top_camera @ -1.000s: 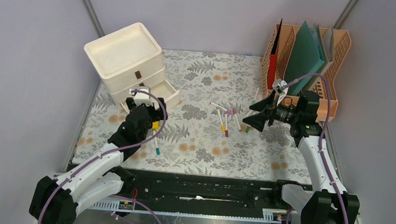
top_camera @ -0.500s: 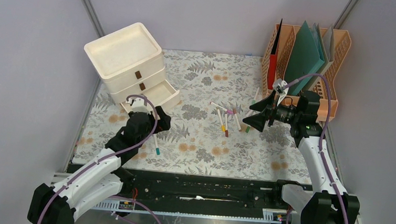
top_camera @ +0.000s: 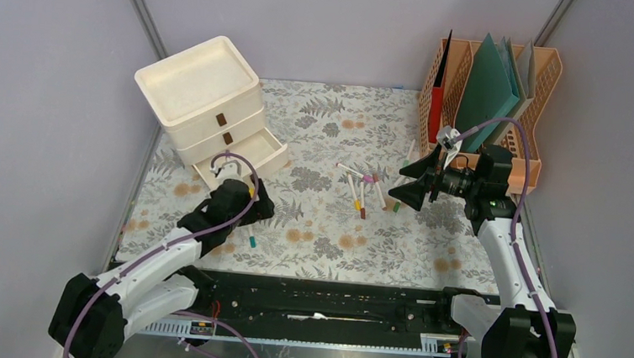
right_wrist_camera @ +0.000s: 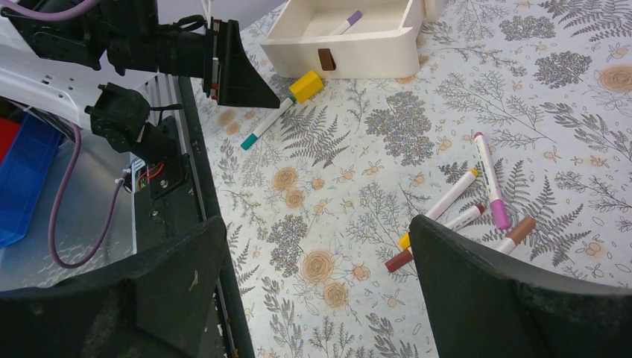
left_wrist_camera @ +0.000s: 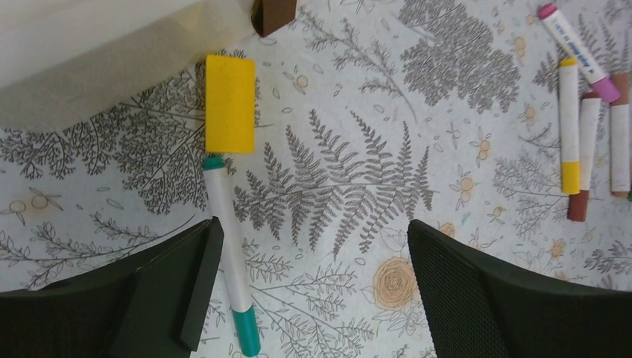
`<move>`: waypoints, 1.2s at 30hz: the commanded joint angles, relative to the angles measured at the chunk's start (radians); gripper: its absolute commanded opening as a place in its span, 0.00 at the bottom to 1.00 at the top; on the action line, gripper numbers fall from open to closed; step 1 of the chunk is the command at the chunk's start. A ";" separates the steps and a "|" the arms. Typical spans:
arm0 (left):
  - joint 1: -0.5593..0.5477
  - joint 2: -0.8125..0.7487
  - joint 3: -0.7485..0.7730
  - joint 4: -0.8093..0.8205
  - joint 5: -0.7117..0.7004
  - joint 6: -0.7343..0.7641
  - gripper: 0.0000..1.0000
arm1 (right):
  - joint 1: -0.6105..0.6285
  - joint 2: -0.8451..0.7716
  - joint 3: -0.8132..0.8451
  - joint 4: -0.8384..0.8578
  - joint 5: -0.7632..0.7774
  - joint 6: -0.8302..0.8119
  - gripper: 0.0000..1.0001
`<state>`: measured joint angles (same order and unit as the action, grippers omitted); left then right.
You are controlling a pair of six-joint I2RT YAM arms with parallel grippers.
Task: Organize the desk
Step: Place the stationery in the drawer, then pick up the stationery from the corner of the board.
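Marker (right_wrist_camera: 347, 22), purple, in drawer (right_wrist_camera: 350, 48): right wrist view only. Left gripper (left_wrist_camera: 313, 239), right gripper (right_wrist_camera: 317, 231) wide.

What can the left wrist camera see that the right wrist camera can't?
Both wrist views show that the teal-capped pen has a small teal tip too, next to the yellow block. Only the right wrist view shows the inside of the open drawer, where a purple-capped pen lies, plus the left arm and a blue bin. Both show the yellow block, that teal-capped pen, a scatter of loose pens and the leaf-patterned desk.
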<state>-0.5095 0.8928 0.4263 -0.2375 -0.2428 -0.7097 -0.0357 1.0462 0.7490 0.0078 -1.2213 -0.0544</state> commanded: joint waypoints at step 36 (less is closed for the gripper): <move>-0.040 0.392 0.122 -0.178 -0.119 -0.152 0.17 | -0.013 -0.023 0.033 0.012 -0.023 0.000 1.00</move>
<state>-0.5270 1.2636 0.5476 -0.4156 -0.4114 -0.8742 -0.0422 1.0435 0.7490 0.0078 -1.2217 -0.0544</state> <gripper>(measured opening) 0.212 0.995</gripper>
